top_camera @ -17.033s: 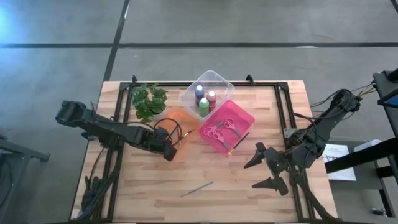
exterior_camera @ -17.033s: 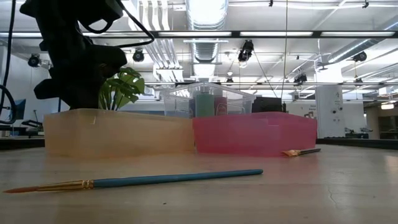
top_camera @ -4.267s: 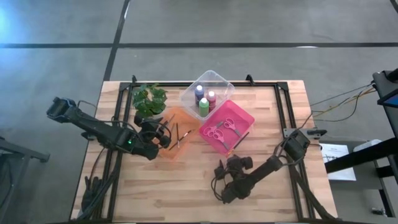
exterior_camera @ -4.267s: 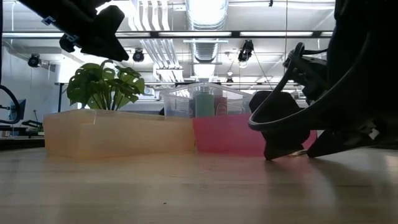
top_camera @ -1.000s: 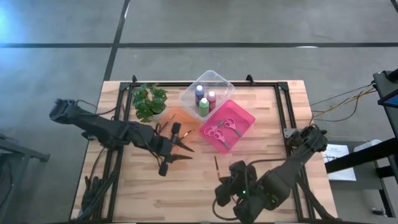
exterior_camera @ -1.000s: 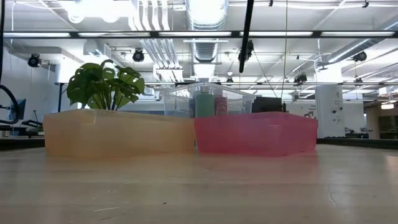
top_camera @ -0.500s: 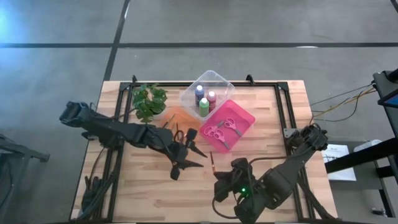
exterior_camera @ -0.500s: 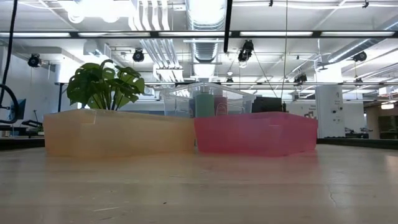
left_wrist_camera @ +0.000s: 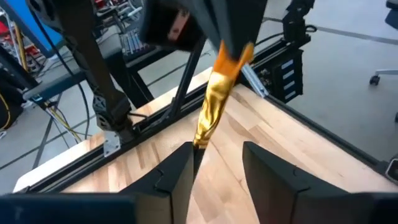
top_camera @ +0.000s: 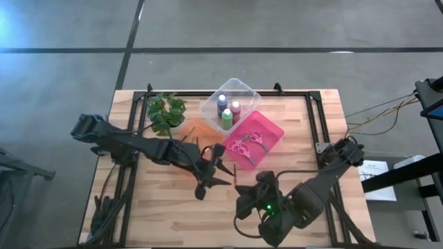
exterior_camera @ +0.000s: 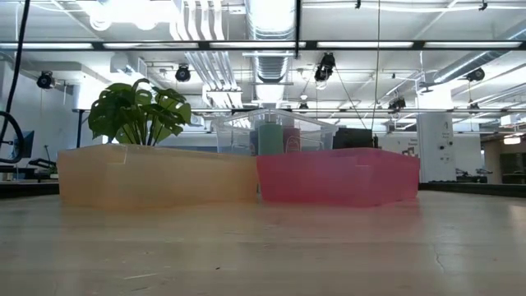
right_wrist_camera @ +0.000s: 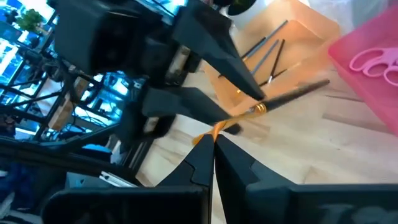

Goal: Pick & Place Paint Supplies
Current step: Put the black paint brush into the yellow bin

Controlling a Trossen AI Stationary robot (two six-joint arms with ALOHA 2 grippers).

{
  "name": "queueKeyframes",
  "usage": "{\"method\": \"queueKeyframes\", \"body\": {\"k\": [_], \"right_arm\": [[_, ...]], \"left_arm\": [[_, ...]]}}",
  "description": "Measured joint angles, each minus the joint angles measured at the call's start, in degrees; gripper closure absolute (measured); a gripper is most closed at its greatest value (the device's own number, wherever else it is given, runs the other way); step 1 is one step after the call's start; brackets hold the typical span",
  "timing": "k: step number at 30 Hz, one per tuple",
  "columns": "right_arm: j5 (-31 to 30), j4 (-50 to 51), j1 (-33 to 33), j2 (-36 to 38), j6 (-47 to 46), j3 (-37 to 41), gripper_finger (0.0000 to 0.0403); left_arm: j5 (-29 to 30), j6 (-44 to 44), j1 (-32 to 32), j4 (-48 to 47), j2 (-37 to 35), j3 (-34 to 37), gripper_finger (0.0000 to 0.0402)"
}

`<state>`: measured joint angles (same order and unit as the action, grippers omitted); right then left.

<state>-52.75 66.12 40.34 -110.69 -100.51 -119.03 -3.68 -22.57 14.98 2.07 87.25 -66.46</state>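
Observation:
My right gripper [top_camera: 239, 191] is above the table's near middle, shut on a thin paintbrush [top_camera: 234, 176] with an orange end, a gold ferrule [left_wrist_camera: 211, 106] and a dark shaft. My left gripper [top_camera: 227, 177] reaches in from the left, open. Its two fingers [left_wrist_camera: 177, 171] stand on either side of the brush's thin dark end; whether one touches it I cannot tell. More brushes [right_wrist_camera: 267, 53] lie in the orange tray [top_camera: 196, 133]. Pink scissors [top_camera: 248, 142] lie in the pink tray [top_camera: 271, 131]. Paint bottles [top_camera: 227, 111] stand in the clear tray [top_camera: 239, 86]. My right gripper pinches the paintbrush at its orange end [right_wrist_camera: 210, 134] between its two fingertips. The fingers come from the table's near right, slanting down. The brush is lifted clear of the table and sticks out past the fingertips toward my left gripper.
A leafy plant [top_camera: 166, 113] stands at the far left beside the orange tray. The three trays crowd the far middle. Bare wood [top_camera: 159, 207] lies along the near side, on the left.
My left gripper has gone toward the table's right edge and risen, so that its fingers now flank the brush. My right gripper has turned, and the brush it holds has shifted toward the left and up off the table.

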Motion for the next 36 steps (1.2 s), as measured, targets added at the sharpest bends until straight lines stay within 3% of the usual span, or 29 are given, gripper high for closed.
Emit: {"method": "queueKeyframes", "body": {"k": [13, 28, 36], "right_arm": [[0.03, -0.54, -0.65, 0.04, 4.54, -1.94, 0.0395], [-0.05, -0.50, -1.05, 0.04, 4.75, -1.94, 0.0395], [-0.85, -0.54, -1.05, 0.04, 4.70, -1.94, 0.0395]], "left_arm": [[1.75, 0.48, -0.96, 4.81, 1.68, 0.03, 0.0263], [1.73, 0.66, -1.22, 2.65, 1.68, 0.09, 0.0266], [1.73, 0.66, -1.29, 0.99, 1.66, 0.11, 0.0319]]}}
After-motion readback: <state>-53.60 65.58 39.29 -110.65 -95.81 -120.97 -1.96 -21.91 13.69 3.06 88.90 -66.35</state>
